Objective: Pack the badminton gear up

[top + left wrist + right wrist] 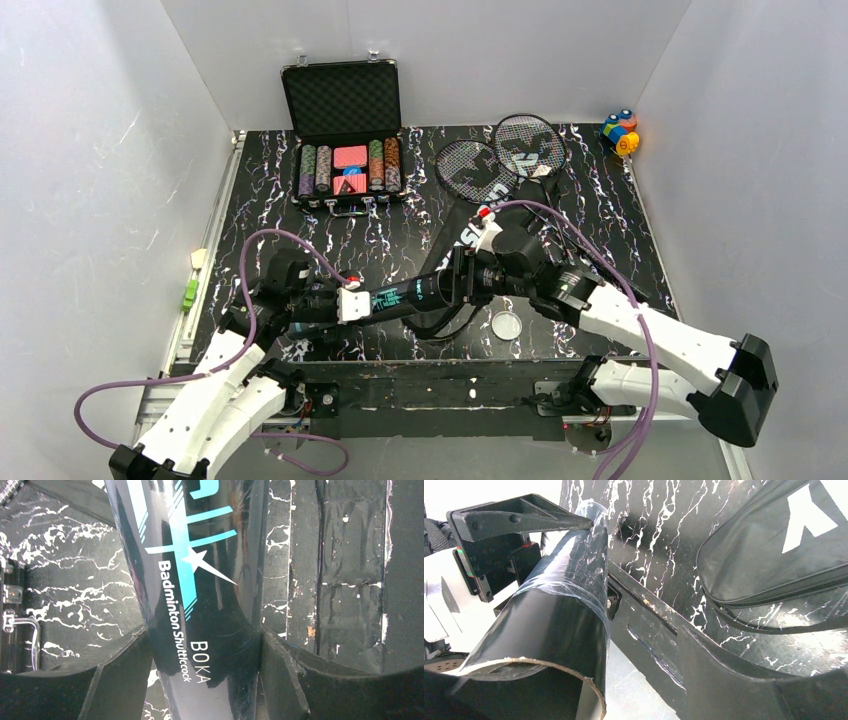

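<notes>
tube is held by the left gripper at lower centre, laid left to right, open mouth at the right gripper, whose grip cannot be told.

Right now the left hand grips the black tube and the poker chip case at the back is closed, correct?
No. The top view shows the poker chip case open, lid upright. The left hand does grip the black tube.
</notes>
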